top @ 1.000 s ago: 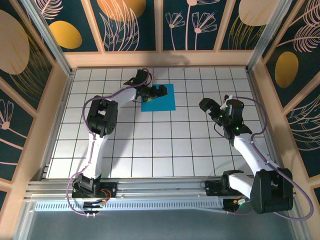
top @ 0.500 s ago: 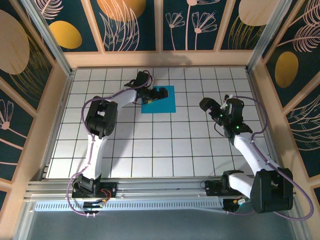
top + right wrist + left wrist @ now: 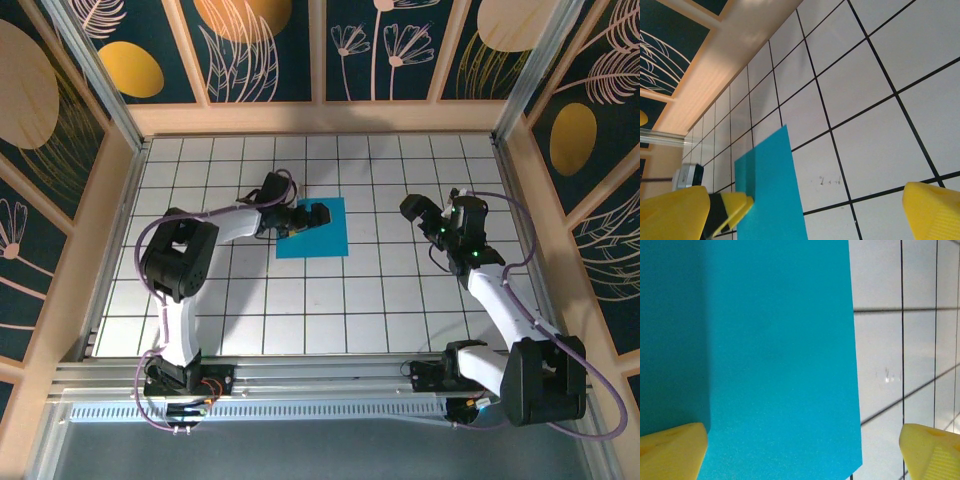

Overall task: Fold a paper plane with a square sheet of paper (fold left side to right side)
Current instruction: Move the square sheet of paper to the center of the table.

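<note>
Square sheet of paper (image 3: 326, 240) slid toward arm bases and slightly left, now lying lower on grid in top view. Left gripper (image 3: 318, 215) drew back with it, staying over sheet's left part. Left arm (image 3: 180, 255) elbow swung outward to left and nearer.

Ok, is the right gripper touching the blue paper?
No, the right gripper hangs open off to the right, well apart from the square sheet of paper.

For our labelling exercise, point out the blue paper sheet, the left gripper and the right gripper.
blue paper sheet (image 3: 326, 238): top view, bare right half.
left gripper (image 3: 803, 442): left wrist view, midway between yellow fingertips.
right gripper (image 3: 806, 207): right wrist view, midway between yellow fingertips.
</note>
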Action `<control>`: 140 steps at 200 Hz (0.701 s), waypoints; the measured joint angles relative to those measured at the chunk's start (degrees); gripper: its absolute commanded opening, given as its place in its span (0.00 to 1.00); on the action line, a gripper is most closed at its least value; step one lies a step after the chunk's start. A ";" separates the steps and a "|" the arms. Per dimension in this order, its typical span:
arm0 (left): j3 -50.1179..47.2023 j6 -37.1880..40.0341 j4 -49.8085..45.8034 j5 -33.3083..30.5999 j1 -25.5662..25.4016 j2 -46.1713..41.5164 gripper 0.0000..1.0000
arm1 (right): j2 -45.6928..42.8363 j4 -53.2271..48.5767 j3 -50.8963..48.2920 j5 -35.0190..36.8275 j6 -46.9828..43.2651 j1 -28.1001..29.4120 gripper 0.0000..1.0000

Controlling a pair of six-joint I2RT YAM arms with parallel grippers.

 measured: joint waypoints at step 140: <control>-12.61 -9.57 0.35 -1.81 -7.37 -10.71 0.99 | 9.92 -10.51 11.08 8.90 -7.80 8.22 0.92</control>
